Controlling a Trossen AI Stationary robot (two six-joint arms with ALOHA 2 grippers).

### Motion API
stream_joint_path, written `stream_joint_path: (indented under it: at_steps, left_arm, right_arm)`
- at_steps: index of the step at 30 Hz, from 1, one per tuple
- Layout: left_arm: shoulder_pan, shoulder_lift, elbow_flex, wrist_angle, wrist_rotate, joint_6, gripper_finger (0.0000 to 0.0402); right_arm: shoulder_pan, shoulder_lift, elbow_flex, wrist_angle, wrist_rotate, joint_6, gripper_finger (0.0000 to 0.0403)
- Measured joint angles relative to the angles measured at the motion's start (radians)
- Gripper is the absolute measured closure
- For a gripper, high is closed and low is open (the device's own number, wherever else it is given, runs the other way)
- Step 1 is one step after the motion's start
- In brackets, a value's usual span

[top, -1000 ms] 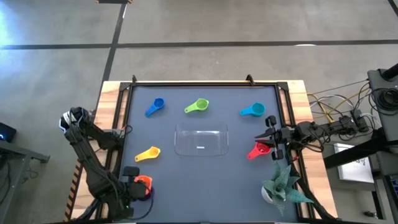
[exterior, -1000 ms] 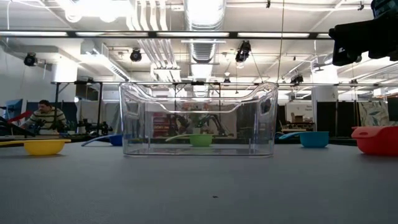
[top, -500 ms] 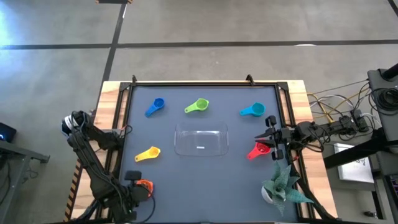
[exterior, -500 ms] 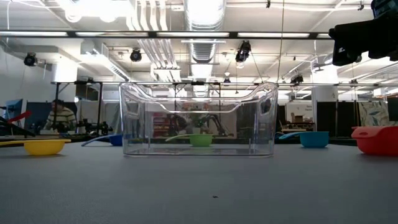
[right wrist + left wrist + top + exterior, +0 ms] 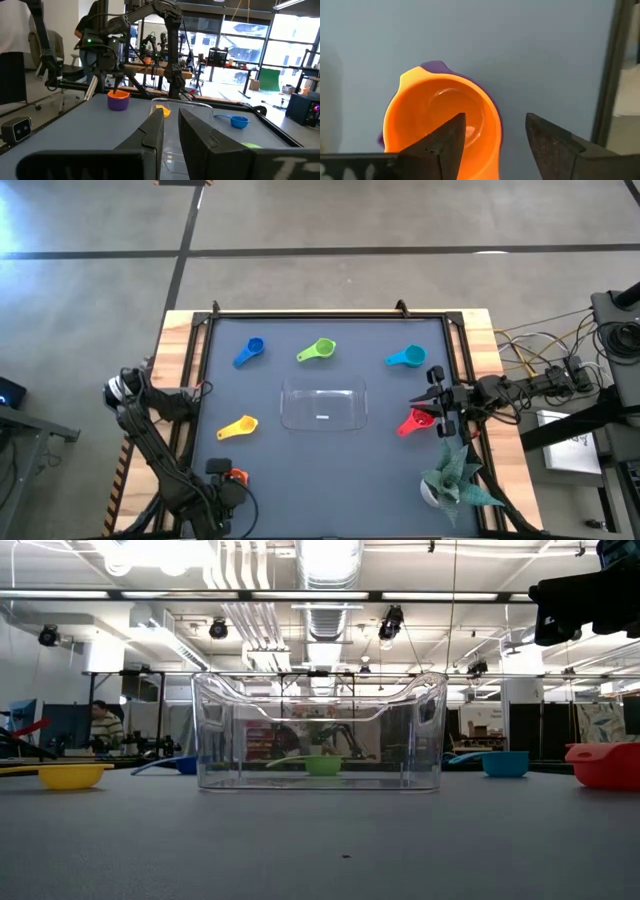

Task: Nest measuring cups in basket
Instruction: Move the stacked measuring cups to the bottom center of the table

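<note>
Near the table's near left corner an orange measuring cup [image 5: 440, 115] sits nested in a purple one [image 5: 118, 102]. My left gripper [image 5: 495, 120] hangs over them, open; one finger stands above the orange bowl, the other outside its rim. The clear basket [image 5: 323, 405] stands mid-table. Around it lie the dark blue [image 5: 248, 352], green [image 5: 318, 351], light blue [image 5: 407, 358], yellow [image 5: 238, 427] and red [image 5: 415, 423] cups. My right gripper [image 5: 430, 403] waits beside the red cup, its fingers a narrow gap apart, with nothing between them.
A potted green plant [image 5: 455, 480] stands at the near right corner, close to the right arm. A raised dark frame [image 5: 325, 315] runs round the mat. People show in the room beyond the table [image 5: 105, 725].
My left gripper has opened above the orange cup, which stays nested in the purple one. The wrist has shifted a little toward the table's right over the two cups, so less of them shows from above.
</note>
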Motion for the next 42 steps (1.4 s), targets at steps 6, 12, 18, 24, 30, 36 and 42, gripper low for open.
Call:
stream_joint_path:
  at_steps: [6, 12, 18, 24, 30, 36, 42]
  left_arm:
    - [0.012, 0.047, 0.000, 0.000, 0.001, 0.010, 0.0230]
    - [0.017, 0.067, -0.001, 0.004, 0.001, 0.048, 0.0356]
    - [0.045, 0.031, 0.011, -0.001, -0.055, 0.139, 0.0395]
    - [0.155, 0.015, 0.084, -0.001, -0.088, 0.385, 0.0398]
    - [0.307, 0.016, 0.111, 0.129, -0.080, 0.716, 0.0399]
    - [0.434, 0.016, 0.093, 0.300, 0.019, 0.946, 0.0400]
    - [0.493, 0.041, 0.071, 0.384, 0.056, 1.046, 0.0400]
  right_arm:
    - [0.000, 0.000, 0.000, 0.000, 0.000, 0.000, 0.0355]
    - [0.000, 0.000, 0.000, 0.000, 0.000, 0.000, 0.0355]
    - [0.000, 0.000, 0.000, 0.000, 0.000, 0.000, 0.0355]
    - [0.000, 0.000, 0.000, 0.000, 0.000, 0.000, 0.0355]
    - [0.000, 0.000, 0.000, 0.000, 0.000, 0.000, 0.0355]
    - [0.000, 0.000, 0.000, 0.000, 0.000, 0.000, 0.0355]
    - [0.000, 0.000, 0.000, 0.000, 0.000, 0.000, 0.0355]
